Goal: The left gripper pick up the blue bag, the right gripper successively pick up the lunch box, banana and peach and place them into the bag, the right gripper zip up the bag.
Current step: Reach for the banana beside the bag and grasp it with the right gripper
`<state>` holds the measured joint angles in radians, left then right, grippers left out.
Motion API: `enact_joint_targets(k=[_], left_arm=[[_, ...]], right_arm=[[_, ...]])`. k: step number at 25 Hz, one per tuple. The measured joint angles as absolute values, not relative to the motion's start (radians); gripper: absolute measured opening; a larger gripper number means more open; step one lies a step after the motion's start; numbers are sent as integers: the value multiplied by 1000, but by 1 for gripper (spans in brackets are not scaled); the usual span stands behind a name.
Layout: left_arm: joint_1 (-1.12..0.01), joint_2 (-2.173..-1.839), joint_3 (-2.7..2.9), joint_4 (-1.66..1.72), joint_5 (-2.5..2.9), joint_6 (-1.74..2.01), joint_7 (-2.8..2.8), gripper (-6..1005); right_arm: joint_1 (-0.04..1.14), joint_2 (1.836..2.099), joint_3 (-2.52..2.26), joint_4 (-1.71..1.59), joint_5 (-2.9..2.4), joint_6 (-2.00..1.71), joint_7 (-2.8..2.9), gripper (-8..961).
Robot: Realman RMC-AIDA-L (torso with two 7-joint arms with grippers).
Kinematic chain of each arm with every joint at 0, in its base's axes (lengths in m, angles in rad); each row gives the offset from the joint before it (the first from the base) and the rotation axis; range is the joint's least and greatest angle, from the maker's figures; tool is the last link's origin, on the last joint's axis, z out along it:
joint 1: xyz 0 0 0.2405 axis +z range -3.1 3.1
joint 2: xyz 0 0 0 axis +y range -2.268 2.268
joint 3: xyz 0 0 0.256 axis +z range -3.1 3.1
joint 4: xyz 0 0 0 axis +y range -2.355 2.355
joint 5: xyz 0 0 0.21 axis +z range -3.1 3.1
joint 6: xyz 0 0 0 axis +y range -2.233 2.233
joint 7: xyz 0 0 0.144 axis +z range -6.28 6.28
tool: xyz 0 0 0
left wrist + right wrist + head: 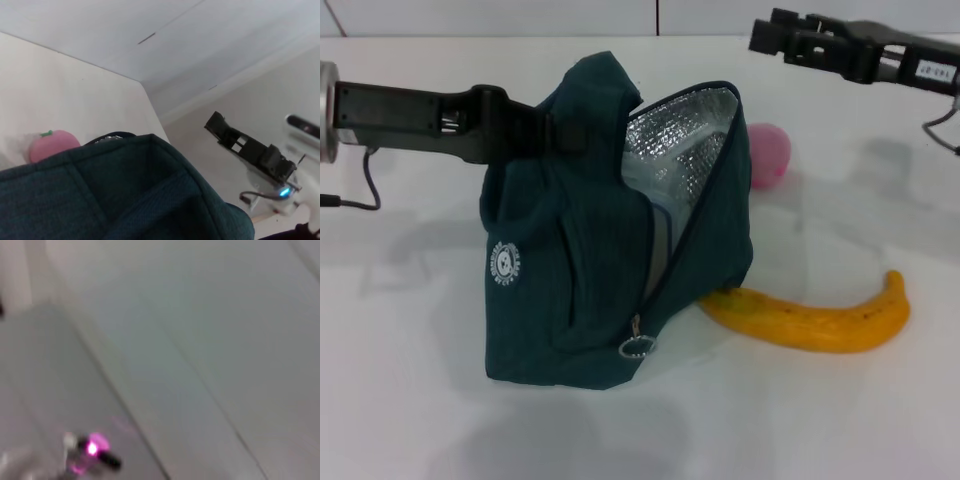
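The blue bag stands on the white table, its mouth unzipped and its silver foil lining showing. My left gripper is shut on the bag's top handle and holds it up. The bag's fabric fills the lower part of the left wrist view. The banana lies on the table to the right of the bag, one end touching its base. The peach sits behind the bag and looks pink. My right gripper hangs open and empty above the far right. The lunch box is visible inside the bag's open mouth.
The zipper's ring pull hangs at the bag's lower front. The white table reaches a wall at the back. The left wrist view shows the right gripper in the air beyond the bag.
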<state>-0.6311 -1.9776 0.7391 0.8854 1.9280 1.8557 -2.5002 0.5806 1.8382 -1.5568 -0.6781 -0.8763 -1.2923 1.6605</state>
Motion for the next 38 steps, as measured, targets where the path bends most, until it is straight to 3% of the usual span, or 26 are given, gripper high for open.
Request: enact_joint_targets(k=[2, 5, 10, 18, 28, 38], left_arm=[[-632, -1978, 741, 885, 1928, 1856, -2499, 40], [-633, -1977, 741, 885, 1928, 1856, -2499, 40], [-636, -1975, 738, 885, 1928, 1856, -2499, 40], [-643, -1975, 738, 885, 1928, 1855, -2499, 40], [-649, -1974, 737, 885, 1920, 1849, -2497, 40], [-653, -1974, 736, 885, 1914, 1847, -2497, 40]], right_arm=[[559, 1841, -1460, -828, -1102, -1252, 1780, 814], [548, 1867, -1324, -1062, -1473, -1254, 1988, 807], [614, 1905, -1138, -1306, -1923, -1491, 2279, 807], [774, 1882, -1038, -1440, -2295, -1896, 2475, 808], [839, 1898, -1208, -1342, -2383, -2009, 2273, 806], [838, 2008, -1273, -1320, -2499, -1943, 2062, 801]])
